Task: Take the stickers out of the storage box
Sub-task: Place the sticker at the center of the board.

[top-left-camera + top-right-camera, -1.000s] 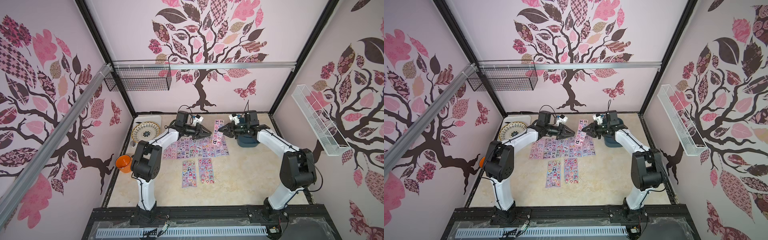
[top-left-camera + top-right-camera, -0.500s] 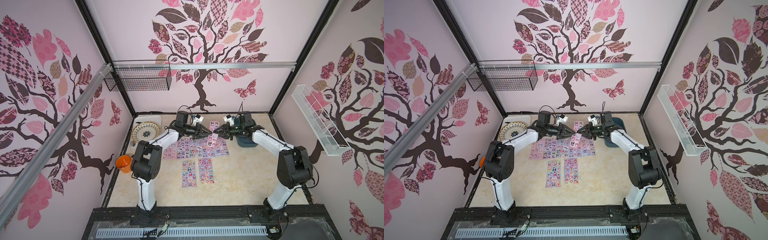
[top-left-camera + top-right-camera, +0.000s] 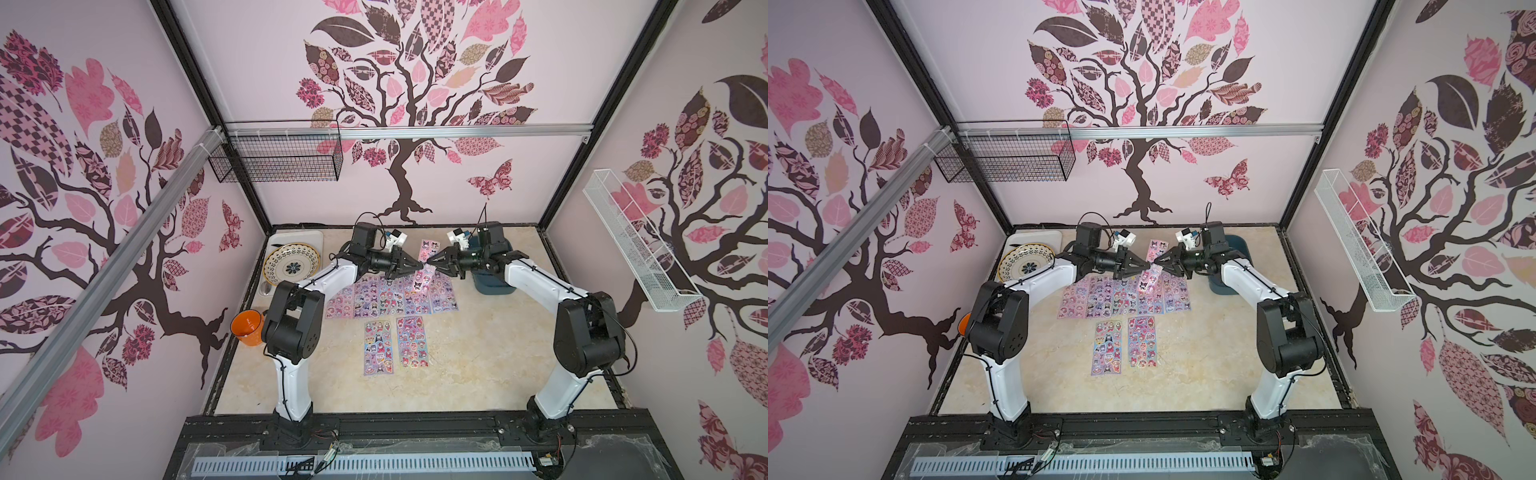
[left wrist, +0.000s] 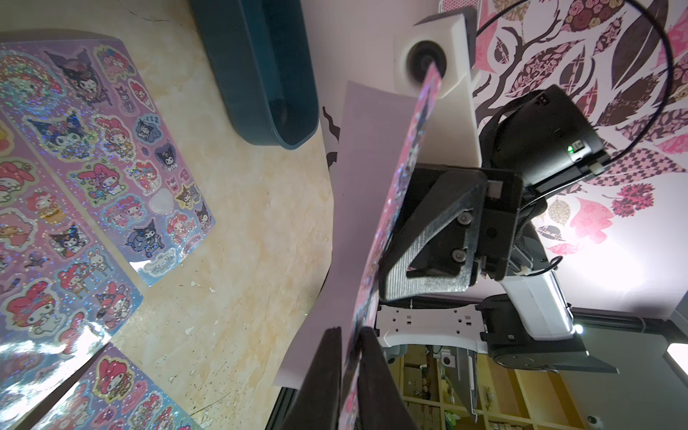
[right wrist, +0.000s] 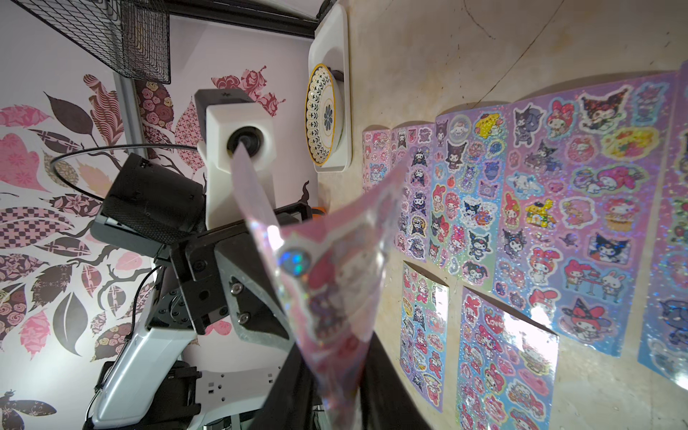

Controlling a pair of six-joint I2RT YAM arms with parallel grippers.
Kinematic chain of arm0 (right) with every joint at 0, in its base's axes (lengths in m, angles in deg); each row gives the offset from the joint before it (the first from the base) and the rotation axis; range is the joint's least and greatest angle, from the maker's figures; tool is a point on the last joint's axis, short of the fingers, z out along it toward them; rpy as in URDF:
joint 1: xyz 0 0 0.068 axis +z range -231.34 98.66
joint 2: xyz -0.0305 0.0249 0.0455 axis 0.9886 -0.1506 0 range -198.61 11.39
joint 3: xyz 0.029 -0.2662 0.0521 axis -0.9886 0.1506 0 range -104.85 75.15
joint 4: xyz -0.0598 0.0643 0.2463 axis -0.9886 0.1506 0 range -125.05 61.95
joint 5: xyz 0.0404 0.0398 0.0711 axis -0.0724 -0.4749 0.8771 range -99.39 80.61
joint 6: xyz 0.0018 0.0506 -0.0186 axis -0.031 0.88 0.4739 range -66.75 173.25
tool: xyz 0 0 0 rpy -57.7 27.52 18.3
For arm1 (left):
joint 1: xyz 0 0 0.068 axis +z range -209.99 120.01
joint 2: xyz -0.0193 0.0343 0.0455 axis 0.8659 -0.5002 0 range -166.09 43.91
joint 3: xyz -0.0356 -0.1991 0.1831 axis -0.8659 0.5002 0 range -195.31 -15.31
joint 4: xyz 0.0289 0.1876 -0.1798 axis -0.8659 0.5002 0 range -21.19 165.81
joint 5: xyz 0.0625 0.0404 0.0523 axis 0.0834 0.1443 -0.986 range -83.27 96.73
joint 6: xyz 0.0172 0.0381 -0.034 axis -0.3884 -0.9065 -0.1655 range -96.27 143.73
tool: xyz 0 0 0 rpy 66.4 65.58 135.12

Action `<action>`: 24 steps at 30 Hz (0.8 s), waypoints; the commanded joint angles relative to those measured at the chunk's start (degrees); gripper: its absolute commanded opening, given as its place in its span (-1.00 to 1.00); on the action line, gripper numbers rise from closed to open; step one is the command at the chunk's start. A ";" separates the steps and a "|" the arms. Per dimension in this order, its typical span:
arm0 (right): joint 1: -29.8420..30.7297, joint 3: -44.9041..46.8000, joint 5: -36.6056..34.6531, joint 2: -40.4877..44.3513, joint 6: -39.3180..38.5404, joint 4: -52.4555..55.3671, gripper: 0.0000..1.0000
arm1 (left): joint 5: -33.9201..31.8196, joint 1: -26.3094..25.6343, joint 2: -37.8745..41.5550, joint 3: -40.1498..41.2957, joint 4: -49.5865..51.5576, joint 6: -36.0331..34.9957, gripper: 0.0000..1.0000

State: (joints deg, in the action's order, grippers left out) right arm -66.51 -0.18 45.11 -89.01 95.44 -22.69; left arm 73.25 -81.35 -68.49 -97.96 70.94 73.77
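Beside a dark teal box (image 3: 492,284) lie glittery sticker sheets (image 3: 395,293) in pink, purple and light blue, printed with rows of small cartoon characters. A raised pink sheet (image 3: 427,248) sparkles too. The tabletop (image 3: 478,353) is cream marble. Across from the box sit a cream plate (image 3: 293,262) with a black-and-yellow border, a white tray (image 3: 313,236) and an orange cup (image 3: 247,327). The pale pink walls (image 3: 257,75) carry a dark brown tree with patterned pink leaves.
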 commanded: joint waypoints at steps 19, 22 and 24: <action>0.11 2.96 -0.99 -1.08 5.92 -10.59 0.52 | 1.59 3.53 1.48 4.76 -18.78 12.80 -1.00; 0.37 6.19 0.12 -2.05 13.04 -20.68 0.58 | 1.75 4.14 1.60 5.39 -21.80 15.23 -1.00; 0.63 7.51 0.70 -3.09 16.37 -25.87 0.59 | 1.86 4.23 1.57 5.59 -22.84 15.96 -1.00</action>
State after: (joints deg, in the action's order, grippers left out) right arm -66.40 6.24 44.63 -89.62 104.73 -37.46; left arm 74.06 -77.07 -68.45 -92.71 54.07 86.44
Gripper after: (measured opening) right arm 0.796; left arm 0.062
